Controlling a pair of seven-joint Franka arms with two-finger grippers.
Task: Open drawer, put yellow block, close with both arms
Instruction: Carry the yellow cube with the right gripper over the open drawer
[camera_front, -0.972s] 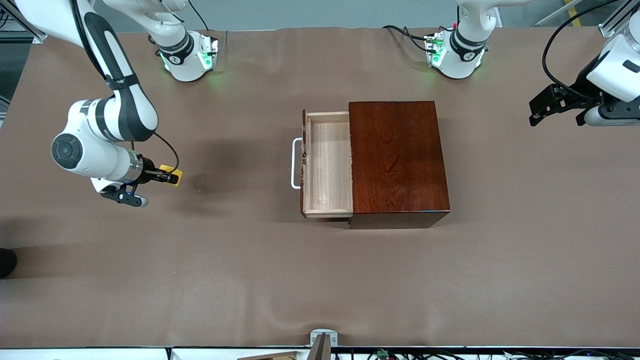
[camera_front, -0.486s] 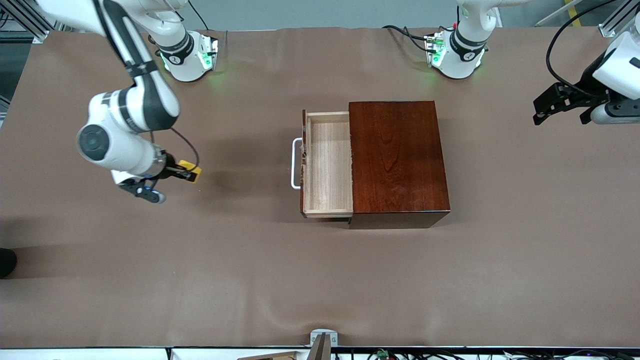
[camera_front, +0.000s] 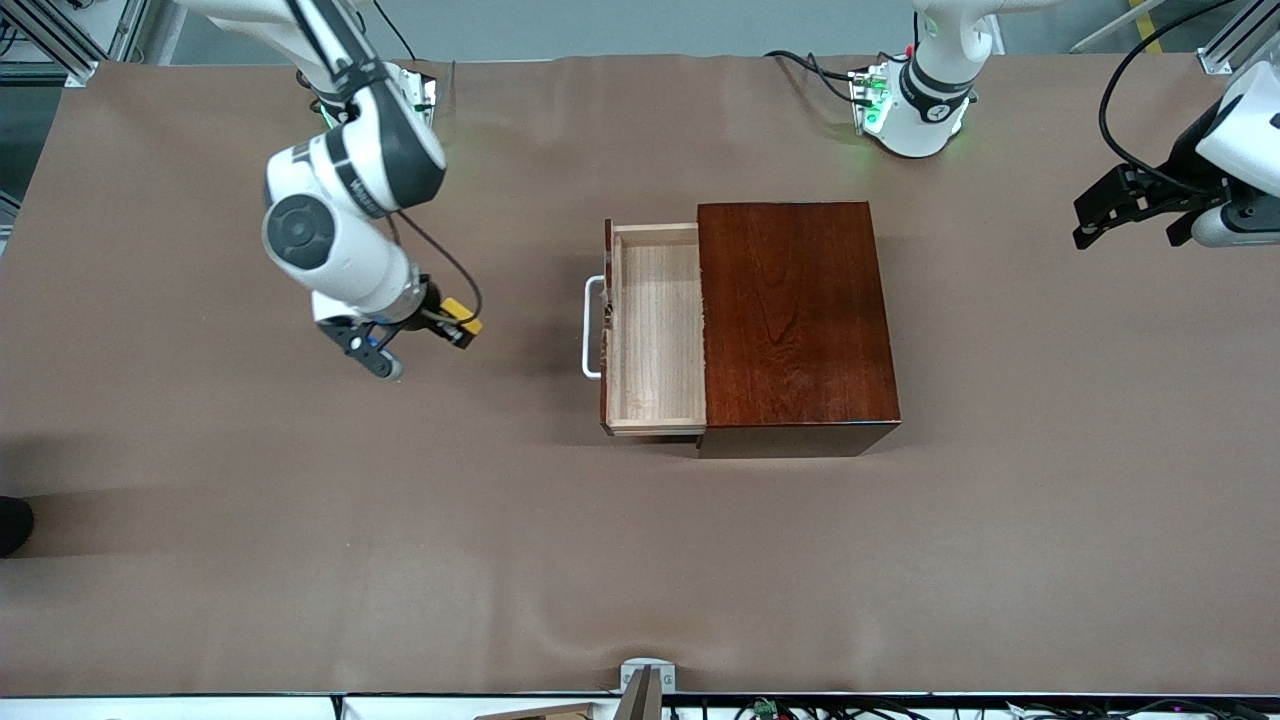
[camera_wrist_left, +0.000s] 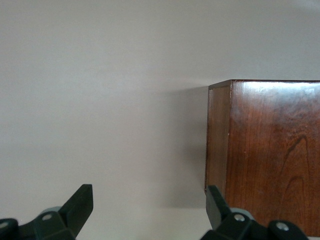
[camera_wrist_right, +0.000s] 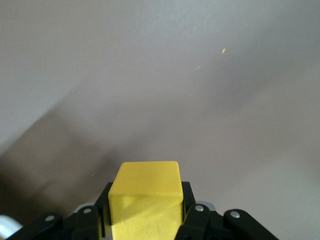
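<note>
carrying the yellow block (camera_front: 462, 320), your right tool (camera_front: 450, 325) hangs over bare worktop (camera_front: 300, 560) toward the right arm's end, its fingers pinching the cube from two sides; in the right wrist view the yellow block (camera_wrist_right: 145, 197) sits square between the black pads with only brown cover under it. the relation your next move turns on, as i judge it: the drawer (camera_front: 655, 330) lies from that tool toward the left arm's end, pulled out of the dark wooden box (camera_front: 795, 320), its white handle (camera_front: 592, 328) on the side facing the block. the tray's long axis runs from the bases' side toward the front camera, so you have length to spare and less width. the tray looks empty and its wood floor flat; you would need to clear the handle and the front wall before lowering. the right arm is plainly the nearer one. the left tool (camera_front: 1125, 205) waits with fingers spread high over bare worktop at its own end, the box beside it in its wrist view.
</note>
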